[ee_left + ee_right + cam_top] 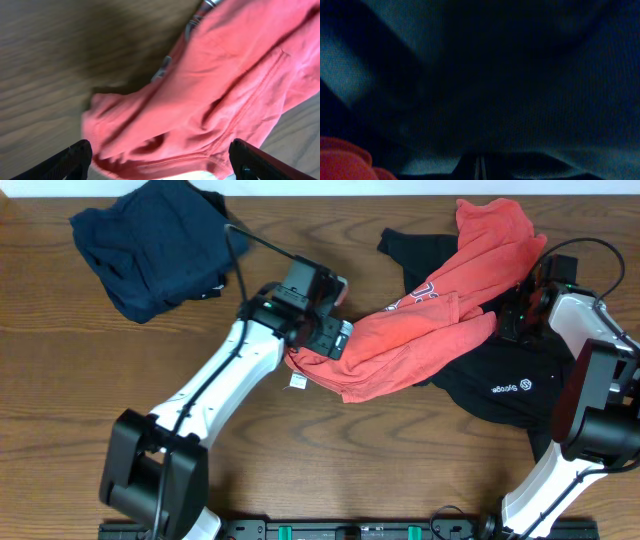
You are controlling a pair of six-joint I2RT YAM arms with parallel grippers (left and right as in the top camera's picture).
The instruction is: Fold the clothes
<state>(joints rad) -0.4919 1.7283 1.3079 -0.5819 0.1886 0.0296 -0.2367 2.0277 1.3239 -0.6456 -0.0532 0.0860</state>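
We judge the task to be at its opening step: the clothes have to be separated before anything can be folded. The red sweatshirt [420, 330] lies crumpled across the middle of the overhead frame, draped over a black T-shirt [500, 385] with a small white logo at centre right. A navy garment [150, 245] sits bunched at the upper left of the wooden table [100, 400], well apart from both.

The left gripper [335, 335] is at the sweatshirt's lower left edge, just above a small white label [297, 381]. In the left wrist view its fingers [75, 160] stand wide at the bottom corners of the frame. The sweatshirt's hem [165, 150] bulges between them and nothing is pinched.

The right gripper [520, 315] is at the right of the overhead frame, where red cloth meets black. Its wrist view is almost all dark fabric [520, 75] close to the lens, with a scrap of red [340, 160] at the lower left. Only a thin slit shows at the bottom middle, and the gripper is shut, but we cannot tell whether it is holding cloth.

Next, we think the left gripper needs to close on that hem. The sweatshirt must then be drawn off the black shirt onto bare wood and spread flat. The overlap matters here, because a careless pull could drag the T-shirt along with it.
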